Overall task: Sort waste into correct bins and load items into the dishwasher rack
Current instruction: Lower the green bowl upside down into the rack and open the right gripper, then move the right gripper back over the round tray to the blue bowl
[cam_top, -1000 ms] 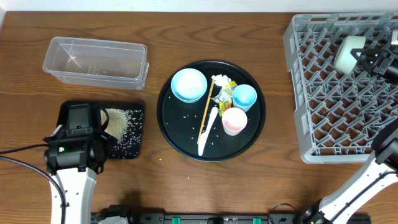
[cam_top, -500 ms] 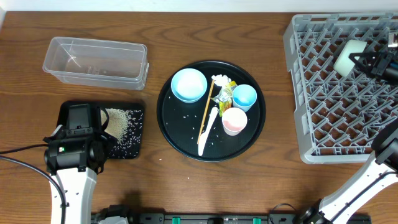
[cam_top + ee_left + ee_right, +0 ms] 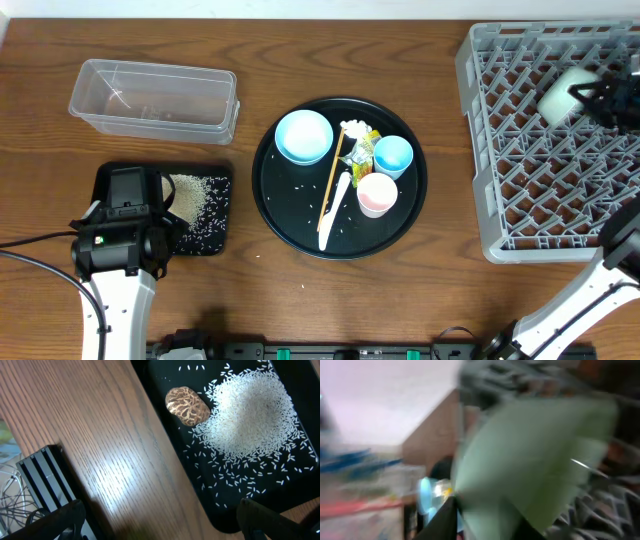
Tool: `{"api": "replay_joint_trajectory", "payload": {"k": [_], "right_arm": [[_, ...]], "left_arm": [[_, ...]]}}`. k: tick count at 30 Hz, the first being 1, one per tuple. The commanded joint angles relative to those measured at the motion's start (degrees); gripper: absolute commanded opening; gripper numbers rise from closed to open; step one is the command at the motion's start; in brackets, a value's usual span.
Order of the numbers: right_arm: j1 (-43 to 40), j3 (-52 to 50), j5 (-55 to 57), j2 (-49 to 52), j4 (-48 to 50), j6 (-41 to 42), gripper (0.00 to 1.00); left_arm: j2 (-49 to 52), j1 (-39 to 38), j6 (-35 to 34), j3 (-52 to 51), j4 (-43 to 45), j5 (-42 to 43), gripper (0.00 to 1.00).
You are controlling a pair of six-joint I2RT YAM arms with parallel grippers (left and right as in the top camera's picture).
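The mint-white bowl [image 3: 558,88] lies tilted on its side in the far part of the grey dishwasher rack [image 3: 476,150]. My right gripper [image 3: 592,97] is at its right side. In the right wrist view the bowl [image 3: 535,455] fills the blurred frame between the right gripper's [image 3: 490,527] dark fingers; contact is unclear. My left gripper [image 3: 160,522] is open over the table beside the black rectangular tray [image 3: 300,375], which holds rice [image 3: 252,412] and a brown lump [image 3: 187,406]. The clear tub [image 3: 90,78] stands behind it.
A round black tray [image 3: 290,215] at the centre carries a light-blue bowl [image 3: 303,136], blue cup [image 3: 392,155], pink-white cup [image 3: 377,193], white spoon [image 3: 333,215], chopstick [image 3: 330,180], tissue [image 3: 352,128] and yellow-green wrapper [image 3: 362,148].
The right gripper and the mint-white bowl have shifted slightly to the right over the rack, and the bowl sits lower. The left arm has not moved.
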Motion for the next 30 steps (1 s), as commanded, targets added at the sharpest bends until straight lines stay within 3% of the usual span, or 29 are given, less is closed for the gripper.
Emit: {"api": "replay_joint_trajectory", "payload": {"k": [1,3,6,8,18,23,26,30], "right_arm": [[-0.8,0.7,16.4,-3.5,0.6,7.8,0.27],[-0.7,0.7,19.9,-5.5,0.6,9.7,0.3],[-0.4,0.7,23.7,-8.6,0.5,12.4,0.52],[0.0,0.7,25.5,-10.6,0.1,14.5,0.56],[5.4,0.7,34.9,-17.9,-1.0,17.0,0.57],[10.3,0.5,43.3,-17.5,-2.5,17.0,0.51],[13.5,0.5,42.9,-17.0,-3.4,17.1,0.5],[19.1,0.5,37.4,-17.3,-3.5,13.8,0.57]], "left_arm": [[-0.2,0.3,-0.3,0.8,-0.2,-1.2,0.98],[-0.2,0.3,-0.3,0.8,-0.2,-1.2,0.98],[-0.2,0.3,-0.3,0.8,-0.2,-1.2,0.98],[-0.2,0.3,-0.3,0.8,-0.2,-1.2,0.98],[-0.2,0.3,-0.3,0.8,-0.2,-1.2,0.98],[-0.2,0.3,-0.3,0.8,-0.2,-1.2,0.98],[-0.2,0.3,-0.3,0.8,-0.2,-1.2,0.98],[-0.2,0.3,-0.3,0.8,-0.2,-1.2,0.98]]}}
